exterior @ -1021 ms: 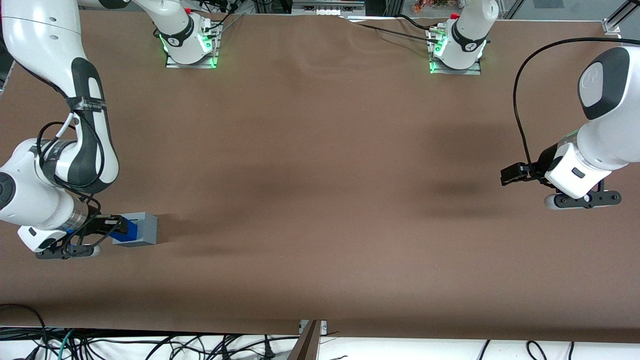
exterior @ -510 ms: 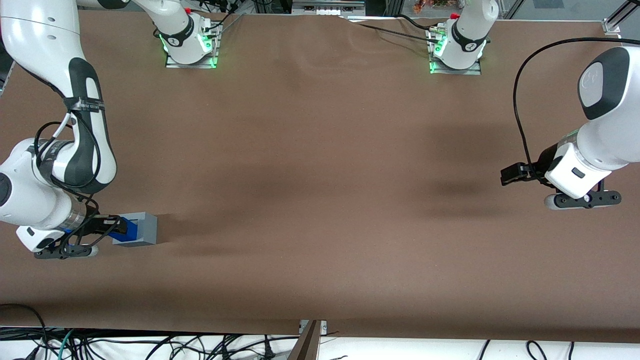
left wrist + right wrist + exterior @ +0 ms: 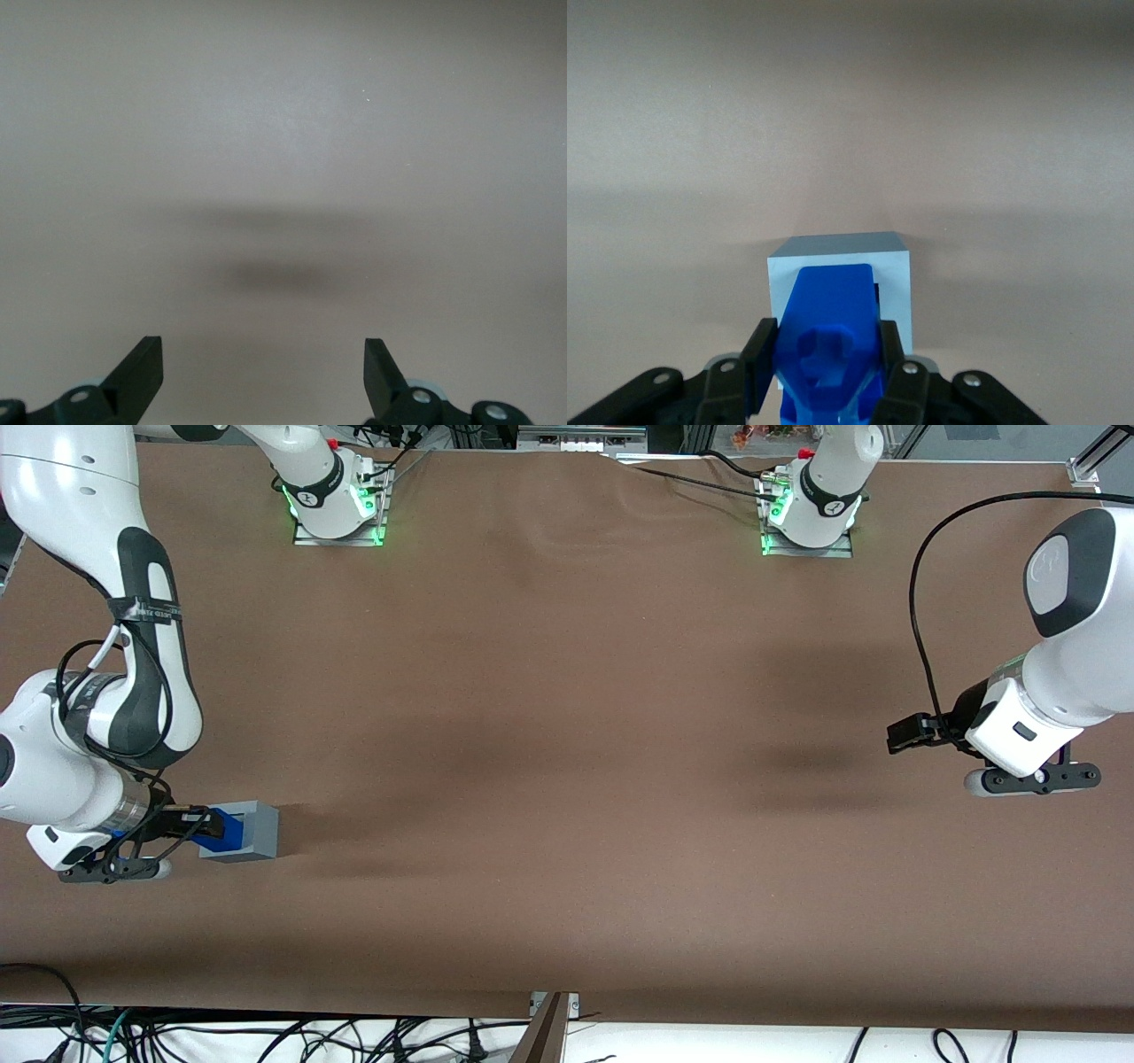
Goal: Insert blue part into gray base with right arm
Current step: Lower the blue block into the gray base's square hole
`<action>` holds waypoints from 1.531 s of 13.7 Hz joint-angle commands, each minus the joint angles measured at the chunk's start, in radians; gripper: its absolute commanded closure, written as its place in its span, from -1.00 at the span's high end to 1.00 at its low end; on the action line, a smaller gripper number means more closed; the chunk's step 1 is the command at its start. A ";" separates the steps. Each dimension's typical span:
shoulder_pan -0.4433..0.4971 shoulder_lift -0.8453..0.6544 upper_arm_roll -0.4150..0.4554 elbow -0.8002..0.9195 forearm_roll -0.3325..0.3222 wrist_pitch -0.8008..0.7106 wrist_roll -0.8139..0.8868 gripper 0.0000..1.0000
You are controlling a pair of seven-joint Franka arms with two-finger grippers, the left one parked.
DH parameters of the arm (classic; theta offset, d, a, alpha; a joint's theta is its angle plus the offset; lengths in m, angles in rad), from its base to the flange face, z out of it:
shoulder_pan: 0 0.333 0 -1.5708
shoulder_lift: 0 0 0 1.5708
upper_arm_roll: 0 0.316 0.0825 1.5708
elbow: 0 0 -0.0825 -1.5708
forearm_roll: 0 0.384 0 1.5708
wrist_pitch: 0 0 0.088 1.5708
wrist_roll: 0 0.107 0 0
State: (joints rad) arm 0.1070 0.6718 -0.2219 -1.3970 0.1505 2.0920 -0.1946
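The gray base [image 3: 252,831] lies on the brown table near the working arm's end, its socket face turned toward my gripper. The blue part [image 3: 225,830] is pressed against that face, its tip at the socket. My right gripper [image 3: 197,825] is pointing down above the table and shut on the blue part. In the right wrist view the blue part [image 3: 829,341] sits clamped between the two black fingers [image 3: 758,359], pointing into the gray base [image 3: 843,258] just ahead. How deep the tip sits in the socket is hidden.
Brown table cloth [image 3: 567,779] spreads around the base. The two arm mounts [image 3: 337,505] with green lights stand at the table edge farthest from the front camera. Cables [image 3: 266,1036] lie below the near edge.
The right arm's elbow and wrist have shifted slightly away from the gray base. The blue part and the gray base stay where they were.
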 commanded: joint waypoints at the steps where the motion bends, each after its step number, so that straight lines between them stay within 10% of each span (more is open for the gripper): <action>1: -0.013 0.032 0.009 -0.008 0.011 -0.024 -0.022 -0.51; 14: -0.026 0.035 0.007 -0.008 0.006 -0.055 -0.037 -0.49; 15: -0.026 0.040 0.007 -0.008 0.007 -0.055 -0.036 -0.02; 16: -0.026 0.041 0.007 -0.004 0.009 -0.050 -0.035 0.99; 21: -0.026 0.037 0.007 0.070 0.009 -0.047 -0.035 0.99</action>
State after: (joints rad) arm 0.0930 0.7046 -0.2219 -1.3841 0.1522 2.0577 -0.2106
